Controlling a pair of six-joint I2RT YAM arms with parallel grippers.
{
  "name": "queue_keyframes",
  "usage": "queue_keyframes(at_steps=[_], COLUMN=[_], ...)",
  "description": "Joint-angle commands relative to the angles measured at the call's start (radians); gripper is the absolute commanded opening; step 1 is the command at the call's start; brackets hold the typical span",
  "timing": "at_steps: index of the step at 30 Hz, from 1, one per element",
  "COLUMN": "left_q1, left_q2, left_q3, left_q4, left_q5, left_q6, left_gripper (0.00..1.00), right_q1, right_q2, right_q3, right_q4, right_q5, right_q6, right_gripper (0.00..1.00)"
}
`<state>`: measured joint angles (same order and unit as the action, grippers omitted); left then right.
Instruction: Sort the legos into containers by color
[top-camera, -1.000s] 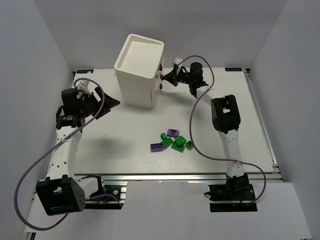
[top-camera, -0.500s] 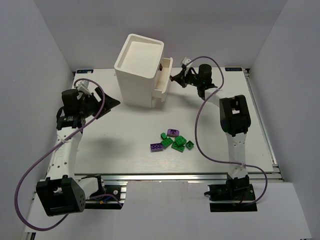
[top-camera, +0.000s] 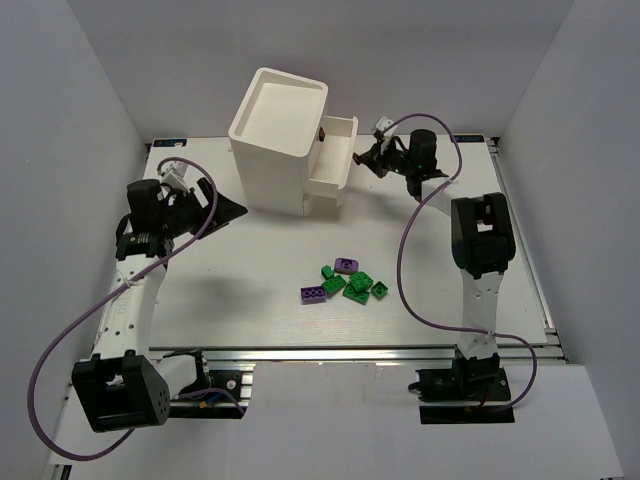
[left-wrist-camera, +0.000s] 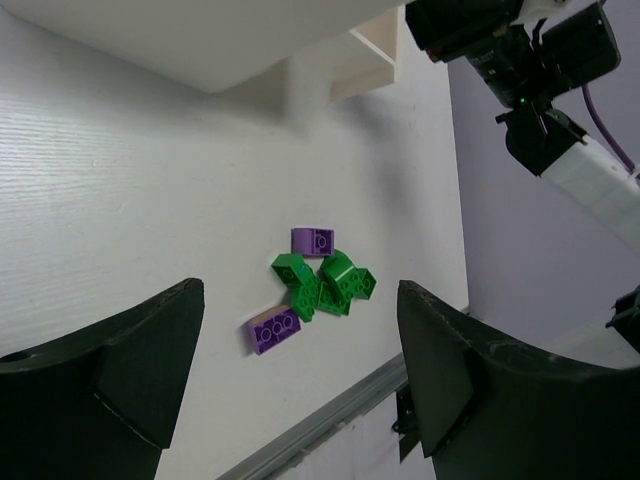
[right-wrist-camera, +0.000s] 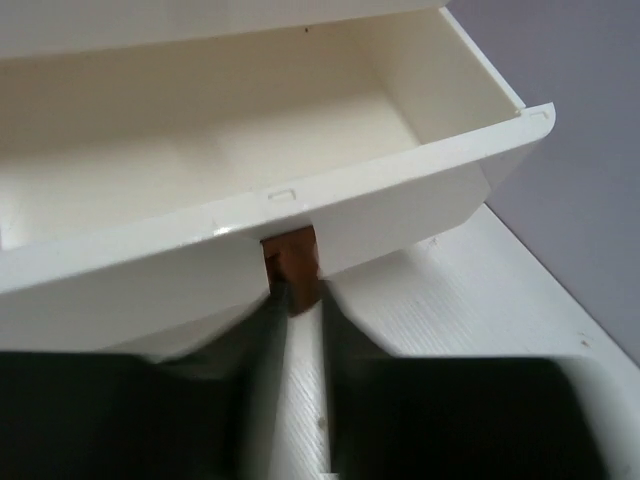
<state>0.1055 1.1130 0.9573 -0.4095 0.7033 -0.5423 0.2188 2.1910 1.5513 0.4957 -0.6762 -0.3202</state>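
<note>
The legos (top-camera: 347, 280) lie in a loose cluster on the table, green bricks with two purple ones (top-camera: 312, 293); the left wrist view shows them (left-wrist-camera: 322, 282) too. The containers are white drawers in a tall white cabinet (top-camera: 280, 130). One drawer (top-camera: 342, 150) stands pulled out to the right, and its inside (right-wrist-camera: 230, 150) shows nothing in it. My right gripper (top-camera: 364, 157) is just opening at that drawer's brown knob (right-wrist-camera: 292, 258), with the fingertips slightly apart. My left gripper (top-camera: 235, 208) hangs open left of the cabinet (left-wrist-camera: 300, 300), holding nothing.
A lower drawer (top-camera: 326, 194) juts out slightly below the pulled one. A dark knob (top-camera: 323, 131) shows on the top drawer front. Grey walls close in on three sides, and a metal rail (top-camera: 350, 350) runs along the table's near edge.
The right gripper has drawn the drawer out to the right by its knob, and the right arm has swung rightward with it. The left arm has barely shifted.
</note>
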Motion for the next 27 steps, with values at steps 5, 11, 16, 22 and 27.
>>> queue_keyframes(at_steps=[5, 11, 16, 22, 27], left_q1=[-0.081, -0.191, -0.288, -0.406, -0.463], left_q2=[0.008, 0.019, 0.060, 0.130, 0.131], left_q3=[-0.015, -0.031, -0.054, -0.037, -0.034], left_q4=[-0.020, -0.074, -0.109, -0.141, -0.157], left_q5=[0.058, -0.007, -0.085, -0.175, -0.225], left_q6=[0.054, 0.088, 0.142, 0.205, 0.222], left_gripper=[0.85, 0.76, 0.49, 0.39, 0.58], right_q1=[-0.038, -0.070, -0.047, 0.033, 0.091], right_q2=[-0.131, -0.408, -0.597, -0.427, -0.421], right_q3=[-0.030, -0.315, -0.527, -0.329, -0.405], right_q4=[-0.144, -0.278, -0.441, -0.918, -0.856], right_q5=[-0.008, -0.150, -0.278, -0.291, -0.152], right_q6=[-0.046, -0.248, -0.402, -0.654, -0.678], right_gripper=[0.89, 0.89, 0.87, 0.11, 0.52])
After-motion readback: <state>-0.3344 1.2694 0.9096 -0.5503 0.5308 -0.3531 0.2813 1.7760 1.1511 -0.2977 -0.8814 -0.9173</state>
